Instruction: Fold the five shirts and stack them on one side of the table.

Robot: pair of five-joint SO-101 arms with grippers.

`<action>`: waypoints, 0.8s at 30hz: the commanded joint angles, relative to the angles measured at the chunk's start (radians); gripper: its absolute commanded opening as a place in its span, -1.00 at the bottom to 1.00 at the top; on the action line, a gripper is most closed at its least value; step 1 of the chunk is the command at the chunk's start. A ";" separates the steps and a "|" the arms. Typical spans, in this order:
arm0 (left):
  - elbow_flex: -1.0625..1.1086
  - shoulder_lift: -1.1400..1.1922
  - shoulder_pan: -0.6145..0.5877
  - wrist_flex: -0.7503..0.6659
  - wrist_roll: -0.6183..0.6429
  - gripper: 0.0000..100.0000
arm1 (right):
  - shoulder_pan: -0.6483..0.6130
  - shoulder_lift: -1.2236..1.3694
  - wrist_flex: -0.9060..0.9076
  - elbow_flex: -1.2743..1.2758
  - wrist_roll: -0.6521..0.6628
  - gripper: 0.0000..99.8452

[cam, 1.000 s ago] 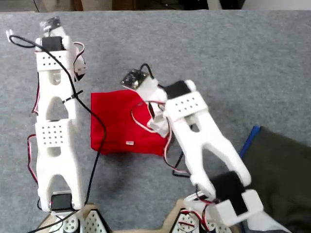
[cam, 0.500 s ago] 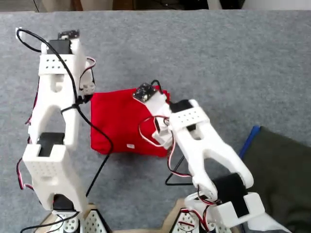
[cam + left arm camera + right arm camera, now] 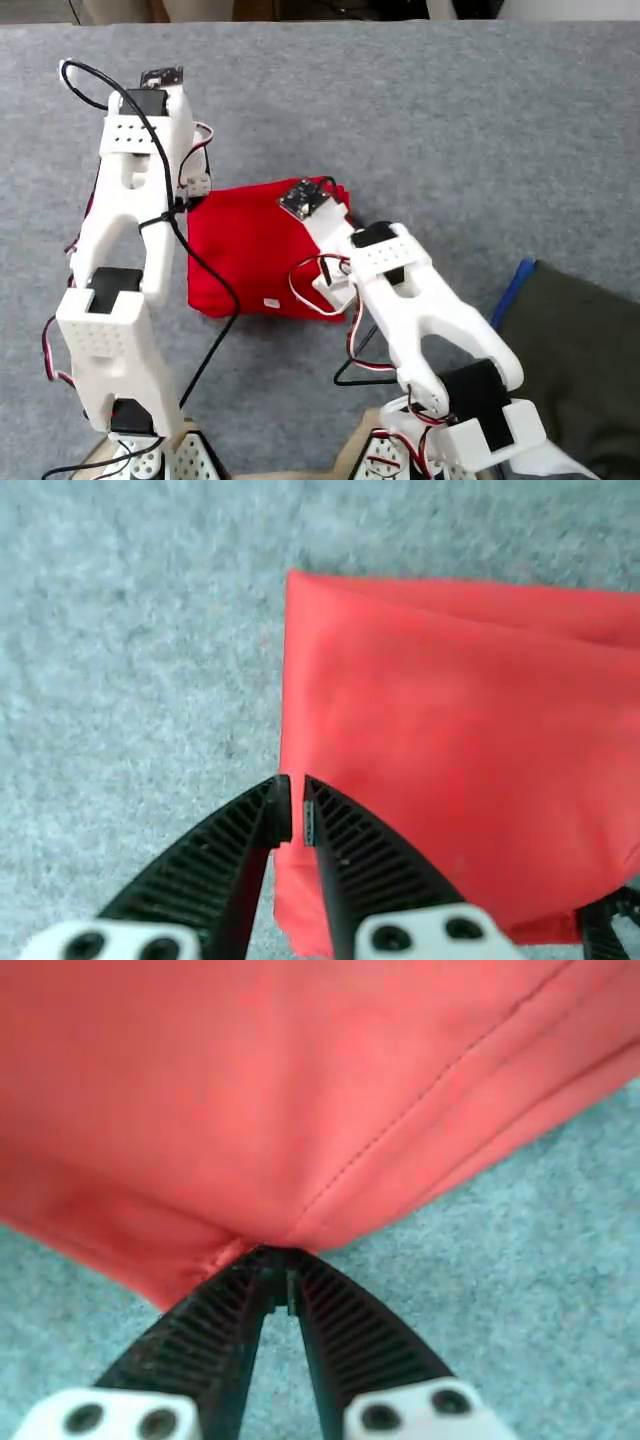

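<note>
Change: over the last second the left arm [image 3: 128,205] has swung in from the table's left side and bent at the elbow, and its wrist now sits by the red shirt's [image 3: 250,260] far-left corner. The right arm's [image 3: 420,300] wrist has pulled back a little and to the right. The shirt has hardly shifted.
High view, shirt: from where I stand it lies folded into a rough square on the grey table cover [image 3: 500,120], about mid-table, between the two arms.
High view, arms: the left arm stands along the shirt's left edge, and the right arm leans in over its near-right corner.
High view, right side: a dark cloth [image 3: 580,370] lies at the table's near-right edge with a blue strip [image 3: 516,285] beside it, both well apart from the shirt.
Left wrist view, pincer: the left gripper [image 3: 297,805] has its fingers together, only a slit between the tips, right at the edge of the shirt [image 3: 450,740]. I can't make out whether any cloth is caught.
Right wrist view, pincer: the right gripper [image 3: 288,1282] is clamped on a gathered corner of the shirt [image 3: 250,1090], and the fabric puckers into the tips with a stitched seam running away from them.
</note>
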 commanded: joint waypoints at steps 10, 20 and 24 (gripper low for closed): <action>-0.120 0.068 0.009 -0.041 0.031 -0.92 | 0.085 -0.298 0.147 -0.048 0.000 -0.99; -0.293 0.289 -0.011 -0.081 0.080 -0.95 | 0.027 -0.355 0.095 -0.015 0.026 -0.98; -0.388 0.364 -0.017 -0.057 0.110 -0.96 | 0.005 -0.228 0.000 -0.022 0.026 -0.98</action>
